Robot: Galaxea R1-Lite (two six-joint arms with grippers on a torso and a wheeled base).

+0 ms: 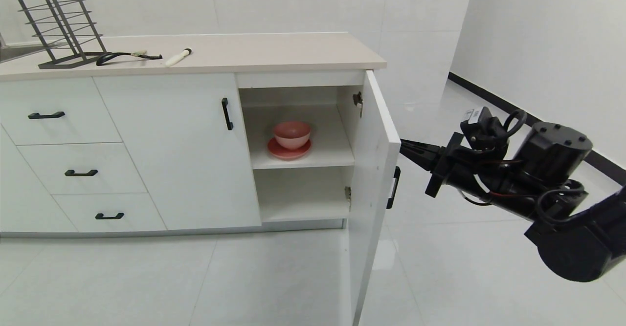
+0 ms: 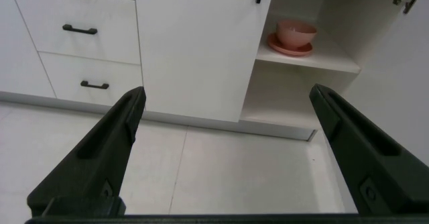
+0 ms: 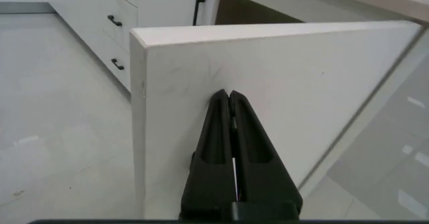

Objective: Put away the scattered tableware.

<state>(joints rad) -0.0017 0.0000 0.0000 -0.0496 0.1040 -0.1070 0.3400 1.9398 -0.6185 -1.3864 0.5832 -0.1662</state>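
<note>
Looked onto a white-tiled kitchen with a run of white cabinets under a pale tabletop (image 1: 274, 52). Found the right hand (image 1: 405, 146) clenched, fingers pressed together on nothing, tips set against the outer face of the open cabinet door (image 1: 374, 169), a little above its black handle (image 1: 392, 187). Found the left hand (image 2: 226, 90) released, jaws wide apart and holding nothing, low before the cabinets and facing the open compartment. Saw, inside on the upper shelf (image 1: 332, 155), a pink bowl (image 1: 292, 134) resting on a pink plate (image 1: 288, 151), both upright and close to the shelf's front edge. Noted farther out, on the tabletop, a black-handled utensil (image 1: 122, 56) and a white-handled utensil (image 1: 178, 57) lying near each other, just beside a black wire rack (image 1: 58, 23). Judged the task partly done: bowl and plate stowed in the cupboard, door not yet shut. Judged the two utensils the likely remainder, to be put away if counted as tableware; could not tell from here what kind of utensils they were.
</note>
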